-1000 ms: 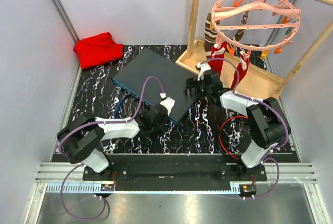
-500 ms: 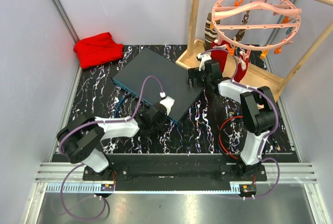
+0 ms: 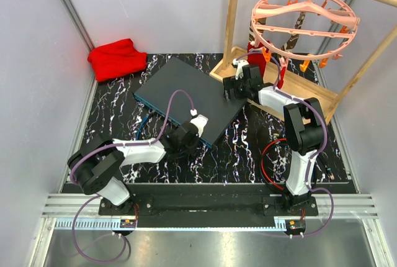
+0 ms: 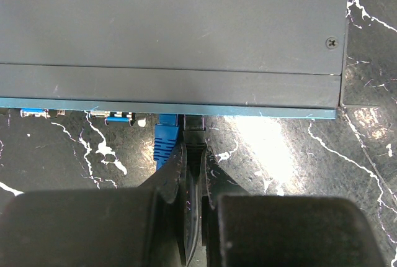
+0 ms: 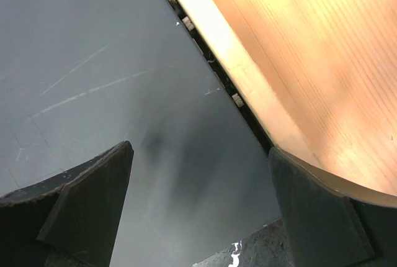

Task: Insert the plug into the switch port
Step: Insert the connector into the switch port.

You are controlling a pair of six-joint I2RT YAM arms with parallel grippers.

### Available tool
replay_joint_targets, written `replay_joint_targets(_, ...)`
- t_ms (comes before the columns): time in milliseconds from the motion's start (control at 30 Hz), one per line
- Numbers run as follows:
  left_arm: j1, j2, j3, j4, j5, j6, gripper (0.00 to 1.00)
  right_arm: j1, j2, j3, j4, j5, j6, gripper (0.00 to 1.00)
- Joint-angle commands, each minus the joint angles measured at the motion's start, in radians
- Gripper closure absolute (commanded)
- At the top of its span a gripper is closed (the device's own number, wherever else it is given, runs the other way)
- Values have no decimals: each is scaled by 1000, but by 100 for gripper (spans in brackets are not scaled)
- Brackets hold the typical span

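- The switch (image 3: 186, 96) lies where it lay a second ago, flat on the black marbled table (image 3: 248, 149). The black plug (image 4: 194, 131) is at the same spot on its front edge.
- The left gripper (image 4: 192, 174) has not shifted either. Its fingers are pressed together on the plug's cable just behind the plug body.
- The right gripper (image 3: 233, 85) has travelled from above the switch's right corner to the switch's far edge, next to the wooden tray (image 3: 307, 102). Its arm is now stretched further out.
- The pink round hanger (image 3: 304, 12) sits more tilted than before, and the things clipped under it hang differently.
- The switch's long axis runs diagonally across the table, from far left to near right. Its teal front edge faces near left, toward the left arm.
- The plug's long axis is square to that edge, nose toward the switch. Its tip meets the teal strip, but how far in it sits cannot be told.
- One socket of the row holds a blue plug (image 4: 166, 140), with the black plug just beside it on its right, the two touching.
- In the right wrist view the right gripper's jaws stand wide apart with nothing between them. They hang over the switch's grey top where it runs alongside the tray's pale rim.
- A wooden post (image 3: 232, 25) rises from the tray's left corner, and red pieces dangle from the hanger over the tray's far end.
- A red cloth (image 3: 116, 58) lies at the table's far left corner, well apart from the switch.
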Motion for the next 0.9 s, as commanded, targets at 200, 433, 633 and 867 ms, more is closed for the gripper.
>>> replay_joint_targets(200, 60, 47, 70, 364, -54, 18, 100, 0, 69, 49, -168, -124, 69, 0)
replay_joint_targets(433, 83, 62, 56, 473, -19, 61, 100, 0, 107, 62, -253, -192, 93, 0)
replay_joint_targets(633, 83, 69, 51, 594, -8, 118, 100, 20, 119, 62, -304, -216, 90, 0)
replay_joint_targets(867, 83, 21, 34, 699, -95, 161, 98, 40, 124, 58, -346, -235, 71, 0)
